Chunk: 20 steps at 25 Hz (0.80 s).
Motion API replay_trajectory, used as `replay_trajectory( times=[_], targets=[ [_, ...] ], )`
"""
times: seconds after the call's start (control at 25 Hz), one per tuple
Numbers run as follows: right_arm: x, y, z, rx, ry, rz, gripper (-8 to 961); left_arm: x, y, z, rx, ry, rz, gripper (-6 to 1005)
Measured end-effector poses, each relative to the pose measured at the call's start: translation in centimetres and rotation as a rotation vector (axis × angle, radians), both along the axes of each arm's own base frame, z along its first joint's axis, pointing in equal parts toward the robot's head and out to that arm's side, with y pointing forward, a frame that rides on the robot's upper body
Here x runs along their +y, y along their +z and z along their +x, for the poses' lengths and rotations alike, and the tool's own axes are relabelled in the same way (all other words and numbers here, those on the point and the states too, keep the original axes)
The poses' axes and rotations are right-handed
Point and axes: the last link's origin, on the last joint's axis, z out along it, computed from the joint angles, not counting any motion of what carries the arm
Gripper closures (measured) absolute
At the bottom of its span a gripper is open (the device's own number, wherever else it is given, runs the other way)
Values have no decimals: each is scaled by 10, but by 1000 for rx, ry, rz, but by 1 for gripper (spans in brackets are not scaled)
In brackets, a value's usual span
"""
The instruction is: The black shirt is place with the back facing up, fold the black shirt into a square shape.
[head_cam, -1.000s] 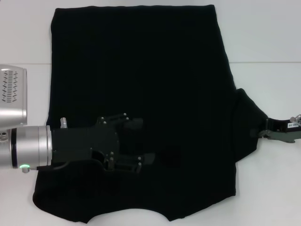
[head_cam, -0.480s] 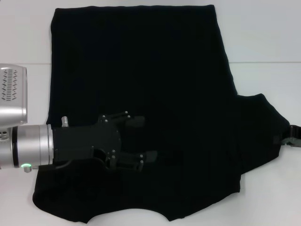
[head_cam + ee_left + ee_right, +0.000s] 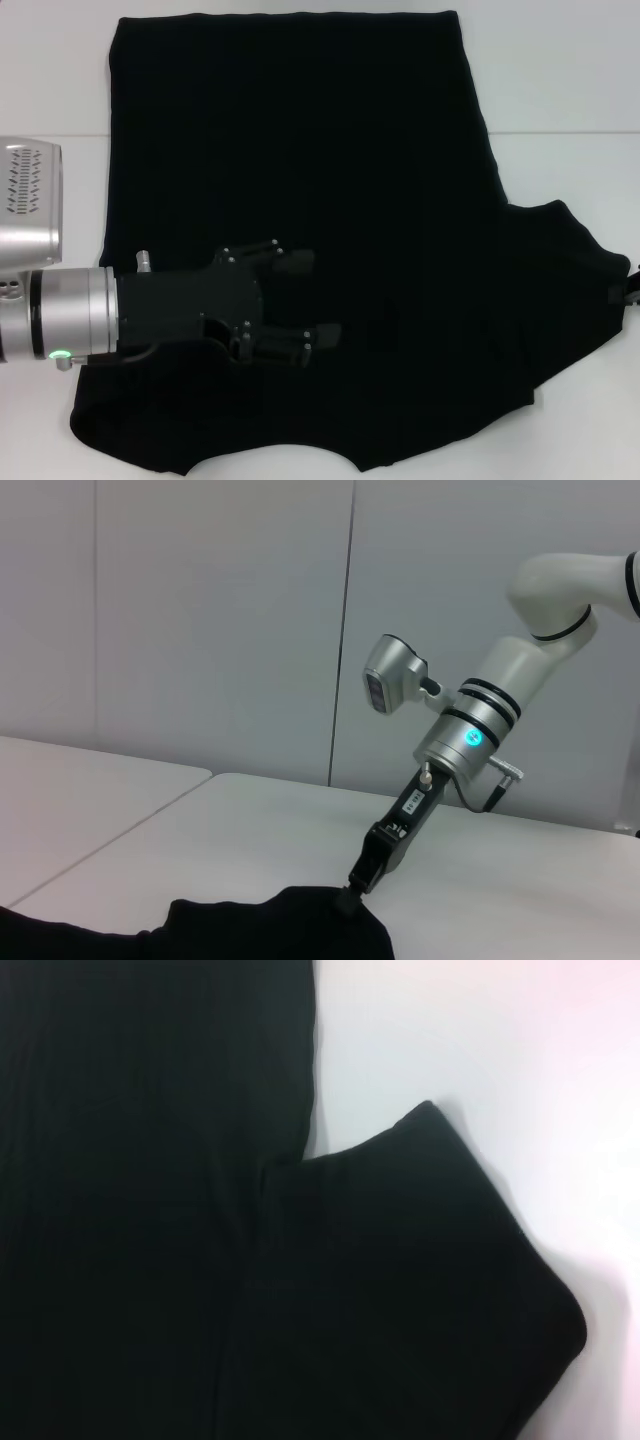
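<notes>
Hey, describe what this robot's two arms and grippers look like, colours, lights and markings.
The left gripper is matte black with small silver screws, on a silver cylindrical wrist bearing a green light and a vented silver box. The right gripper is slim and black, on a white and silver arm with black rings, a cyan light and a thin cable.

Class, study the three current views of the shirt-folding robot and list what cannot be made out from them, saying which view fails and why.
- Right end effector: cut off by the right edge in the head view; in the left wrist view its tip sinks into the black shirt, so its grip is unreadable.
- Any print: only plain black cloth faces up.
- Left end effector: black on black, so contact with the cloth is unclear.
- Shirt's near edge: cropped by the head view's bottom.
</notes>
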Motion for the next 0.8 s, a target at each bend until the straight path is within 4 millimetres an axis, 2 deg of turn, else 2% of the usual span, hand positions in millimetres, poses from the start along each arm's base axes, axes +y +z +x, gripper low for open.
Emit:
replay_trajectory(
  times=[0.64,0.8],
  targets=[
    [5,4,-5,-21,32,-10,896,-1,-3,1,-6,0,-7,62],
    [10,1,-16,-6,68,-21,892,-1,-3,1,-6,1,-7,62]
  ],
)
